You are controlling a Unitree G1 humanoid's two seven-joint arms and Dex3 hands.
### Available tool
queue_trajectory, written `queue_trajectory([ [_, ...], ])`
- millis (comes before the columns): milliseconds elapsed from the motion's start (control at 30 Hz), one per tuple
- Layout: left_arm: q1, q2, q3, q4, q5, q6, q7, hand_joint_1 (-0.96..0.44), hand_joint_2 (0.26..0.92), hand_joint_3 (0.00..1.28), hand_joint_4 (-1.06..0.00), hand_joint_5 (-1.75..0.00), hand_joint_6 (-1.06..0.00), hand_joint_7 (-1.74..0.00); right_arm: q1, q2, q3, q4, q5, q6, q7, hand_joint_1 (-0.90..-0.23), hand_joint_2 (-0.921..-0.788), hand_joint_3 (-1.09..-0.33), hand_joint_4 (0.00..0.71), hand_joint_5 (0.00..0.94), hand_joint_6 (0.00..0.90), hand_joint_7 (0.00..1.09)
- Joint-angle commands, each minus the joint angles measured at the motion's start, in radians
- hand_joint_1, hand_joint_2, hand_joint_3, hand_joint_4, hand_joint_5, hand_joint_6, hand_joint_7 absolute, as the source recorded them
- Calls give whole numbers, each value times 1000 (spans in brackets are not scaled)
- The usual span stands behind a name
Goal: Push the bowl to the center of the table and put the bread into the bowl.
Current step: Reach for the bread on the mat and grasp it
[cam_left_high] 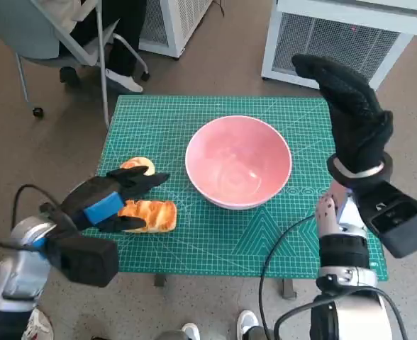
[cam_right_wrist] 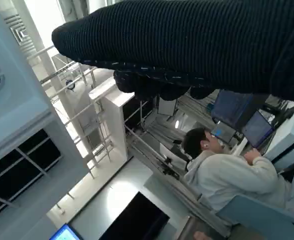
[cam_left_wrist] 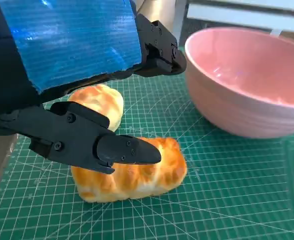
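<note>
The pink bowl (cam_left_high: 238,161) stands near the middle of the green cutting mat (cam_left_high: 279,234); the left wrist view shows its wall (cam_left_wrist: 247,100) close by. A golden bread loaf (cam_left_high: 152,214) lies on the mat left of the bowl, with a round bun (cam_left_high: 139,166) behind it. My left hand (cam_left_high: 113,198) hovers over the loaf (cam_left_wrist: 137,175), fingers (cam_left_wrist: 112,147) spread and nothing gripped; the bun (cam_left_wrist: 99,102) shows beyond them. My right hand (cam_left_high: 350,113) is raised off the table to the right of the bowl, fingers extended, empty.
A grey chair (cam_left_high: 59,35) and a person's feet stand beyond the table's far left corner. White ventilated cabinets (cam_left_high: 336,42) sit behind the table. The right wrist view shows the glove (cam_right_wrist: 187,45) and a seated person (cam_right_wrist: 227,175).
</note>
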Motion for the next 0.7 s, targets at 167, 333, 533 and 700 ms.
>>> queue_trajectory([
  [167, -37, -20, -59, 49, 53, 69, -20, -479, 921, 104, -289, -7, -389, -35, 41, -12, 24, -6, -44, 7, -53, -561, -921, -697, 302, 4, 333, 78],
  [333, -42, -31, -83, 59, 66, 123, -37, -468, 921, 107, -300, -11, -387, -30, 52, -19, 33, -18, -67, 8, -81, -549, -921, -702, 301, 2, 324, 74],
  [533, -44, -48, -109, 88, 75, 167, -39, -460, 921, 111, -315, -15, -388, -27, 63, -26, 44, -32, -78, 10, -103, -540, -921, -713, 300, 2, 320, 73],
  [700, -43, -58, -132, 103, 94, 201, -39, -434, 921, 111, -343, -23, -407, -33, 67, -32, 53, -34, -88, 6, -118, -536, -921, -727, 295, 0, 314, 71],
])
